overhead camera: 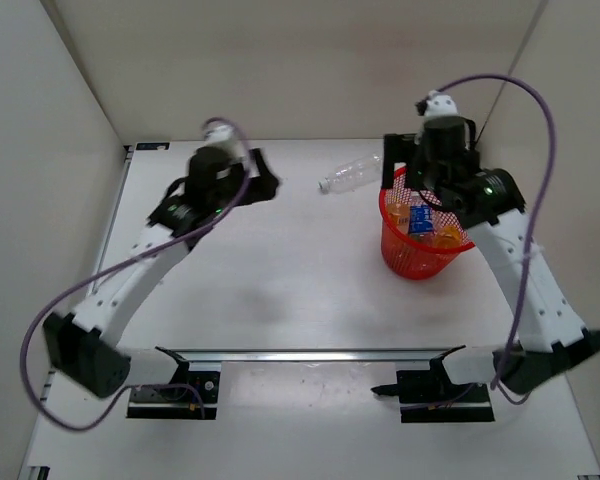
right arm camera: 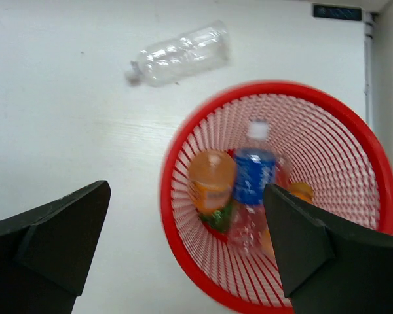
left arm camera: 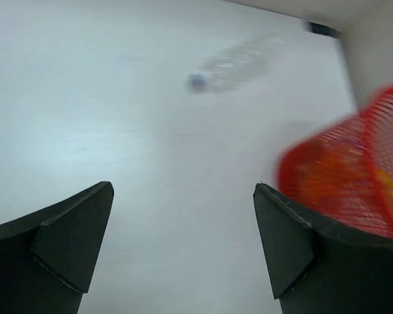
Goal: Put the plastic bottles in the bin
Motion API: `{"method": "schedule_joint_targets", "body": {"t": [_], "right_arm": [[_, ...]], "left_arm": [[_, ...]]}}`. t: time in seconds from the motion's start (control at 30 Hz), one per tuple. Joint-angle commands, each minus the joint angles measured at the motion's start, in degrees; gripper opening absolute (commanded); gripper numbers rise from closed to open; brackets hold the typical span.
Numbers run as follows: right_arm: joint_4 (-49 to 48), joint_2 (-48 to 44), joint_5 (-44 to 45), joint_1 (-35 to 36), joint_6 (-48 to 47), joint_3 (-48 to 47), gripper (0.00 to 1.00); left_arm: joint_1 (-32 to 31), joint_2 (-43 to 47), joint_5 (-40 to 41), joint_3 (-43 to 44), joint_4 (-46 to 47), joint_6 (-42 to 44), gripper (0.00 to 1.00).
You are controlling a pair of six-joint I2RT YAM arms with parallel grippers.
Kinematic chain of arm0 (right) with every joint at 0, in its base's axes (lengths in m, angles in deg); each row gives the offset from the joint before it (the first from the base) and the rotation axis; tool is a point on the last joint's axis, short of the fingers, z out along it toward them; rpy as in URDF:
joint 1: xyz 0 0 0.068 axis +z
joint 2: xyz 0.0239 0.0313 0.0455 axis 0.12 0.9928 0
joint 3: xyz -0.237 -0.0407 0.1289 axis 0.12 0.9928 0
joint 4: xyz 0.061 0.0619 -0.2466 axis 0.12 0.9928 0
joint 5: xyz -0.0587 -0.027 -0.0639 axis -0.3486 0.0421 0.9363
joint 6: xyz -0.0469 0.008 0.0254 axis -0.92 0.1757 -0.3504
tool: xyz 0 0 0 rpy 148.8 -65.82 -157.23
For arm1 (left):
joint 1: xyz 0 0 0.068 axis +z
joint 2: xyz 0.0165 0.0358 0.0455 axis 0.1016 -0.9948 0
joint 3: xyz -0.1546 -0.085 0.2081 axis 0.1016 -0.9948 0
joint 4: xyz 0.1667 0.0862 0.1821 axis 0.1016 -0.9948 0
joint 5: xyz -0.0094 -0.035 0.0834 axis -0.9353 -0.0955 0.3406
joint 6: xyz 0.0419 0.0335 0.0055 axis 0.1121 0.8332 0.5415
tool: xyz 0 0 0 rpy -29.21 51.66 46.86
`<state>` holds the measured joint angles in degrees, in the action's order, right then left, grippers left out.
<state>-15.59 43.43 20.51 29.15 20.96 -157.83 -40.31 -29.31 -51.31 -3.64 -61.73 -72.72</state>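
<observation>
Left gripper [left arm camera: 183,186] hangs spread and empty over the white bench [overhead camera: 280,290]; the right gripper [right arm camera: 187,190], also spread and empty, hangs above the red bin [right arm camera: 373,157]. Inside it are an orange bottle [right arm camera: 211,178] and a blue-labelled bottle [right arm camera: 254,171]; a clear bottle [right arm camera: 180,53] lies on its side outside, near the rim

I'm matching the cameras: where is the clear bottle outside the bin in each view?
Top external: clear bottle upper middle, left of the red mesh bin.
Left wrist: clear bottle top centre, blurred.
Right wrist: clear bottle top, left of centre.
Shared landmark: the red mesh bin.
</observation>
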Motion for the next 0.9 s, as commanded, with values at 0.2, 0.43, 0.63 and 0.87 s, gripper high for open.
{"method": "schedule_joint_targets", "body": {"t": [0.2, 0.43, 0.63, 0.87], "right_arm": [[-0.5, 40.6, -0.4, 9.6, 6.6, -34.5, 0.99], [5.0, 65.0, 3.3, 4.0, 29.1, -57.5, 0.99], [-0.8, 66.4, 18.0, 5.2, 35.0, -47.4, 0.99], [1.0, 75.6, 20.9, 3.2, 40.2, -54.1, 0.99]], "left_arm": [[17.6, 30.2, 11.4, -24.1, -15.2, -1.0, 0.99], [17.3, 36.5, 10.9, -26.7, -20.0, 0.7, 0.99], [15.1, 37.2, 11.6, -27.5, -22.0, 3.6, 0.98], [14.4, 37.4, 5.1, -29.6, -20.6, 3.1, 0.98]]}}
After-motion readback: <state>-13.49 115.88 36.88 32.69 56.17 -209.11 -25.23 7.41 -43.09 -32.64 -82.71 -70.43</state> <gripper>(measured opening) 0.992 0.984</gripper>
